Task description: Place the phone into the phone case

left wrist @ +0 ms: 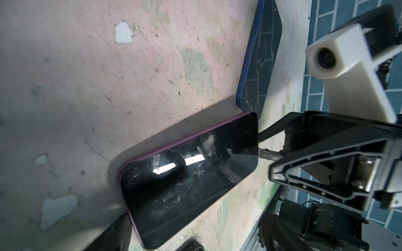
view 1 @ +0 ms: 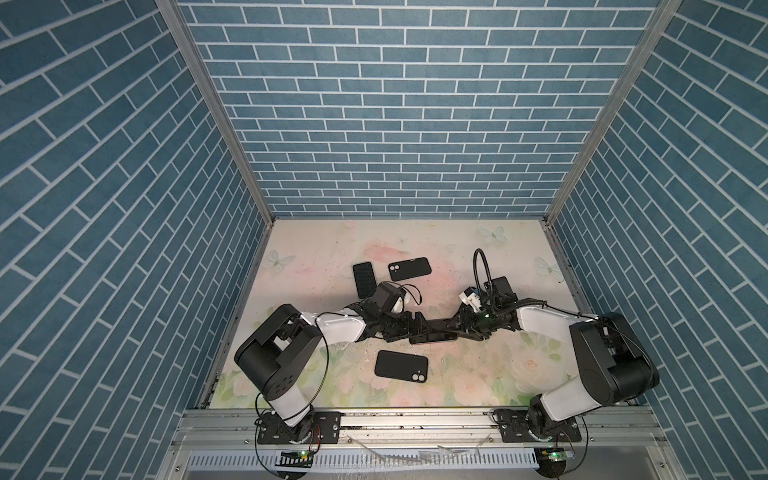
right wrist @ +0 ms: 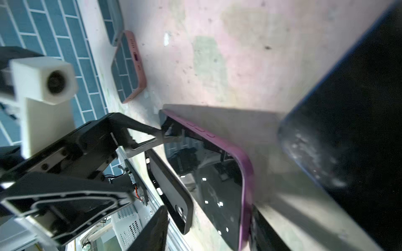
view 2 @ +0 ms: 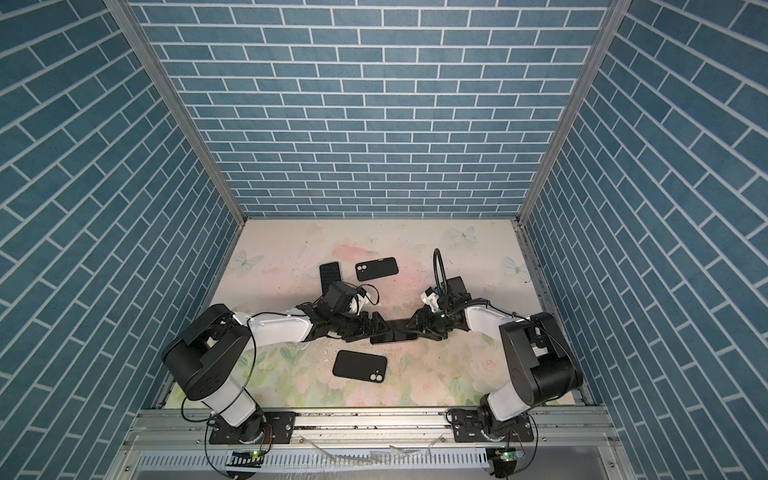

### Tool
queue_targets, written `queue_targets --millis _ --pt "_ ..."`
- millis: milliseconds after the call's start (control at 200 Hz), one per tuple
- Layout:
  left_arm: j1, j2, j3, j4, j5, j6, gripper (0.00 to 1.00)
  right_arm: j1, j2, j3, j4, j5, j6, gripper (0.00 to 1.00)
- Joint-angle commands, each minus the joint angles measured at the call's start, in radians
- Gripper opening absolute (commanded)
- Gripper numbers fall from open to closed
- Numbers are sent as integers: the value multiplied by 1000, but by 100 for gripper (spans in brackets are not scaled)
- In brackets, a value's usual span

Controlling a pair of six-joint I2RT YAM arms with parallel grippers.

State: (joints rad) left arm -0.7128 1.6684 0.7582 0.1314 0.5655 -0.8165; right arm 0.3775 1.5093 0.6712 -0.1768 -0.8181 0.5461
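The left gripper [view 1: 417,328] stands spread wide across 1 short end of the phone [left wrist: 185,184]. In the left wrist view 1 of its fingers [left wrist: 108,234] lies beside the purple edge. Bare table [view 1: 478,249] shows between the phone and the other finger, so it clamps nothing. The right gripper [view 1: 457,328] is at the opposite short end. Its 2 fingers [left wrist: 272,154] stand fairly close together and meet that end; whether they pinch it or only press on it I cannot tell.

The phone lies screen up just behind the black case [view 1: 401,365], on the side toward the back wall [view 1: 395,124]. Its long axis is roughly parallel to that case's and runs straight from 1 gripper to the other. From the black case, the left gripper is roughly straight behind, the right gripper behind and to the right. Each arm is therefore nearest its own end, and neither needs to cross.

The thick purple rim with raised buttons is the phone's own frame along that long side; the phone is not in a case yet. A broad shadow beside it suggests that side may be tipped up. Seating it in a case later probably calls for pressing at the 2 ends.

Well behind the black case lie a second black case [view 1: 409,269] and another phone [view 1: 363,279].
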Motion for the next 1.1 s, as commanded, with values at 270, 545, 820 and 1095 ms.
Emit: queue_targets --millis 270,545,820,1095 --pt "14 42 -11 -7 5 10 94 17 -67 -11 123 -81 40 42" --pt "25 36 -20 17 4 7 94 24 -16 4 142 -58 55 19" --pt "62 -30 22 -11 -47 -7 95 22 -104 68 -1 105 -16 0" --pt "124 -65 329 -431 -319 101 96 -7 -277 136 -82 435 -67 0"
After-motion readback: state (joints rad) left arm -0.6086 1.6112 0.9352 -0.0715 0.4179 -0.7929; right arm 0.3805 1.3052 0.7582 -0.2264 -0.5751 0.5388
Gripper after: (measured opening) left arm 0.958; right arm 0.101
